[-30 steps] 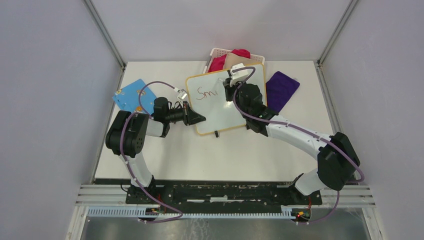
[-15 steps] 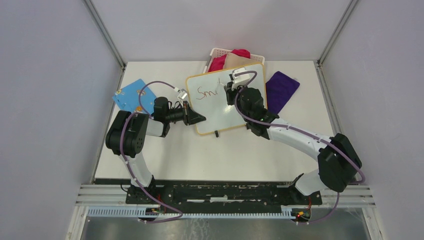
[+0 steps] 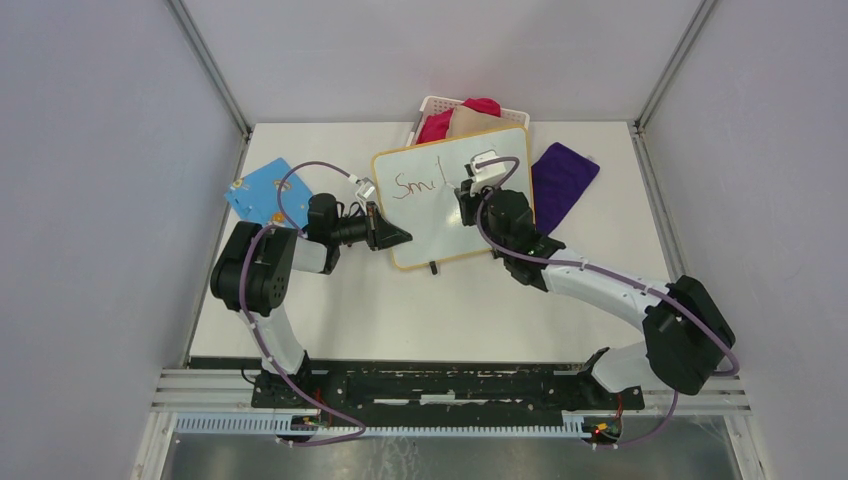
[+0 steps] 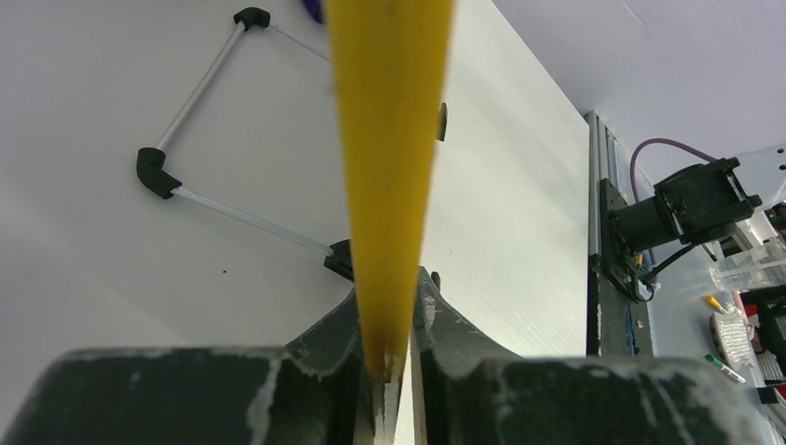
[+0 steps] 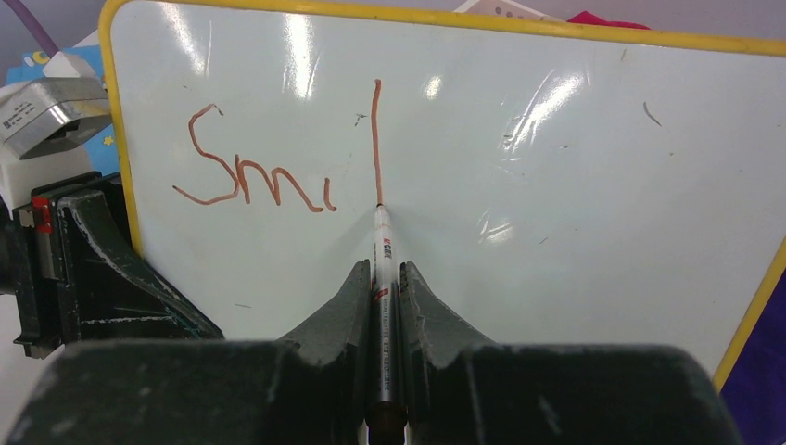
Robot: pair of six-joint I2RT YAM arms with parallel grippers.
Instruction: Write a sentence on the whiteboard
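Note:
The whiteboard (image 3: pixel 430 228), white with a yellow-orange rim, stands tilted at the table's back centre. My left gripper (image 3: pixel 396 238) is shut on its left rim (image 4: pixel 389 139), which runs up between the fingers (image 4: pixel 436 315) in the left wrist view. Red letters of the sentence (image 5: pixel 250 181) read "Smi" followed by a tall upright stroke (image 5: pixel 376 139). My right gripper (image 5: pixel 383 271) is shut on a thin marker (image 5: pixel 382 243). The marker's tip touches the board at the bottom of that stroke. From above, the right gripper (image 3: pixel 466 193) hovers over the board's upper middle, right of the writing (image 3: pixel 415 185).
A blue cloth (image 3: pixel 258 192) lies behind the left arm. A purple cloth (image 3: pixel 562 175) lies right of the whiteboard. A white basket (image 3: pixel 432 104) with red and beige cloths stands behind it. The whiteboard's wire stand with black feet (image 4: pixel 153 171) shows underneath.
The right gripper has shifted to the right and drawn a tall stroke downward after "Smi". The left gripper has stayed on the board's rim.

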